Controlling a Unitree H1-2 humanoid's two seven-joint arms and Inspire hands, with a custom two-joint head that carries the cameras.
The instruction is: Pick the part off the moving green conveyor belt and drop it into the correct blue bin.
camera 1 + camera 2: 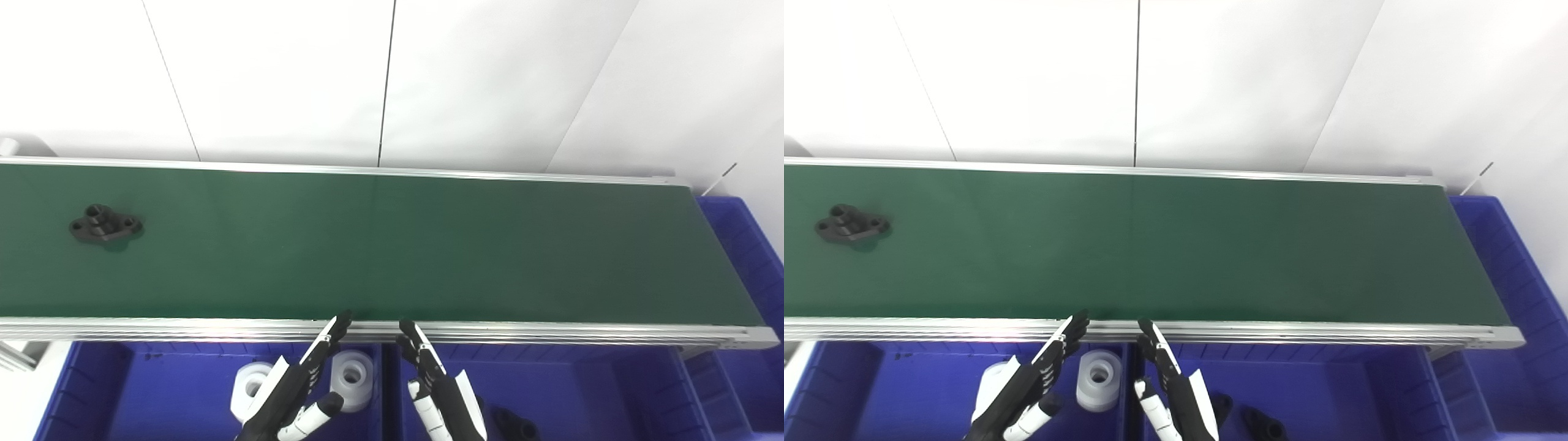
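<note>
A black flanged part (105,224) with bolt holes lies flat on the far-left stretch of the green conveyor belt (392,245), nearer the belt's far edge than its near one and well apart from both hands. The belt runs left to right across the scene between aluminium side rails (551,332), with a white panelled wall behind it.

Below the near rail sit blue bins. The near-left bin (153,392) holds two white cylindrical parts (1099,378) with centre bores, one partly hidden behind the left hand. The near-right bin (582,392) holds black parts (1265,424) at the bottom edge, partly cut off and partly hidden by the right hand. Another blue bin (747,245) stands at the belt's right end.

The left hand (294,392) is raised over the near-left bin with its fingers straight, spread and holding nothing, fingertips (340,321) reaching the near rail. The right hand (438,386) is just beside it over the near-right bin, likewise with fingers extended, apart and empty, tips at the rail. The two hands are near each other but not touching
</note>
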